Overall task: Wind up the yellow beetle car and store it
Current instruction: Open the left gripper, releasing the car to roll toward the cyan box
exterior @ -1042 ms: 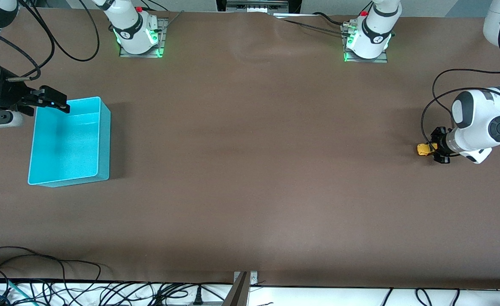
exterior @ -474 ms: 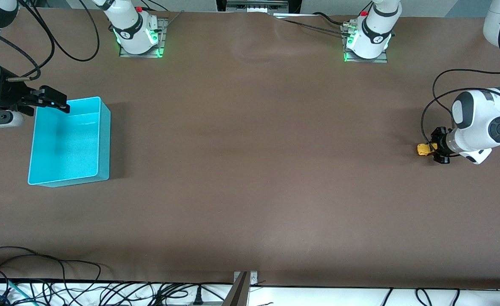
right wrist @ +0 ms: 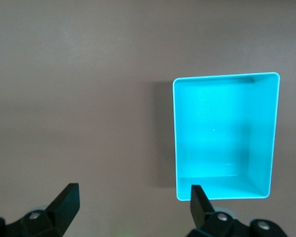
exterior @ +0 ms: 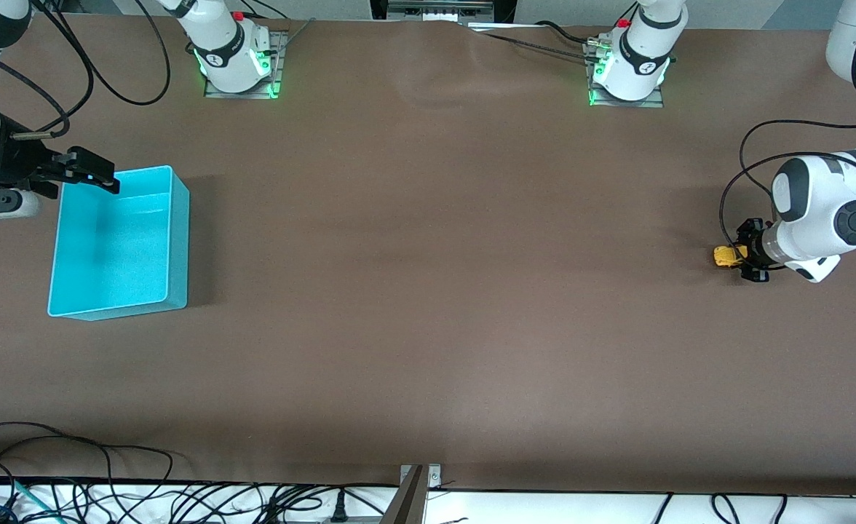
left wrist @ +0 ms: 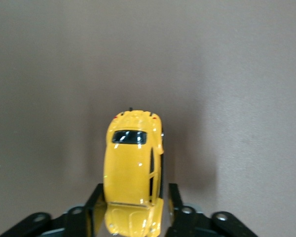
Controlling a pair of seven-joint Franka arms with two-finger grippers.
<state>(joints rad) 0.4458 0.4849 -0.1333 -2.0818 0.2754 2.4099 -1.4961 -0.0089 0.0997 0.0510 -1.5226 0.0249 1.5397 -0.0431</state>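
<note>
White rounded arm links (exterior: 810,211), dark grey joint caps, black looping cables, green-lit bases, black end effector (exterior: 747,255)

L arm is bent low at its own end of the table, wrist turned sideways. L gripper (exterior: 742,255) is set down at table level; its fingers (left wrist: 95,202) are opening to let go of the yellow beetle car (left wrist: 133,170), w/ the car's body sticking out past the tips.

R arm is held up at the opposite end, waiting. R gripper (exterior: 93,175) is kept in the air over the cyan bin's (exterior: 179,240) edge, fingers (right wrist: 66,200) spread wide apart, nothing gripped.
</note>
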